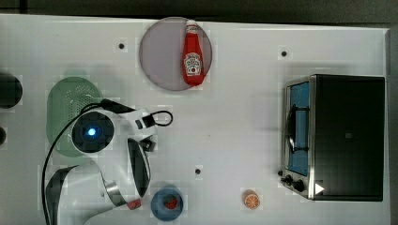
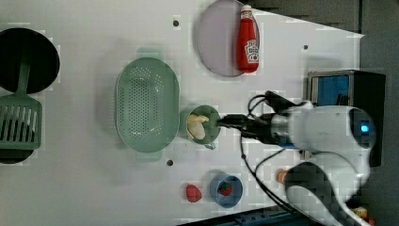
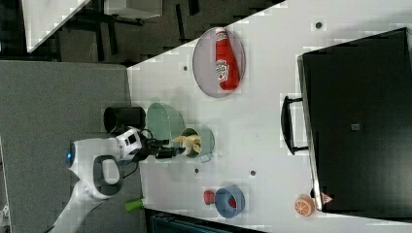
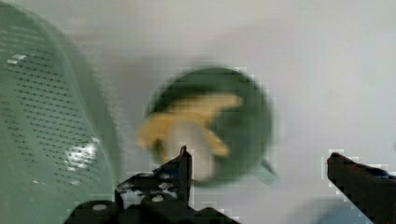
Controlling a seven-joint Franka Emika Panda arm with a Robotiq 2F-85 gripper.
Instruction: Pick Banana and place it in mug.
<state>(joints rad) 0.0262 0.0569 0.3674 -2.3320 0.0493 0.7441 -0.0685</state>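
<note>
Left view shows the small, lumpy, pale yellow-cream toy banana (image 2: 197, 126) lying inside the round, muted teal-green mug (image 2: 212, 115), its splayed peel-like ends reaching up to the rim. The mug, with a small side handle, stands on the smooth white table (image 2: 94, 188) and serves as the landmark here. Just beside it, on the left view's left, sits the oval light-green plastic colander (image 2: 147, 106), its floor dotted with fine perforations. On the mug's other side hangs the black gripper (image 2: 225, 121) of the glossy white robot arm (image 2: 329, 129), close to the mug's rim. In the wrist view the two dark fingers (image 4: 183, 163) stand spread wide apart above the mug with nothing between them; the banana lies free below.

Beyond the mug, toward the left view's top, a flat round grey plate (image 2: 219, 40) carries a red plastic ketchup bottle (image 2: 247, 42) lying on its side. Toward the left view's bottom from the mug rests a round blue cup (image 2: 227, 190) holding a small red strawberry (image 2: 226, 189), with a second red strawberry (image 2: 193, 193) just beside the cup. In the top view, a round orange slice (image 1: 251, 200) lies well apart from the mug's area, near a boxy black and silver metal toaster oven (image 1: 335, 136).
</note>
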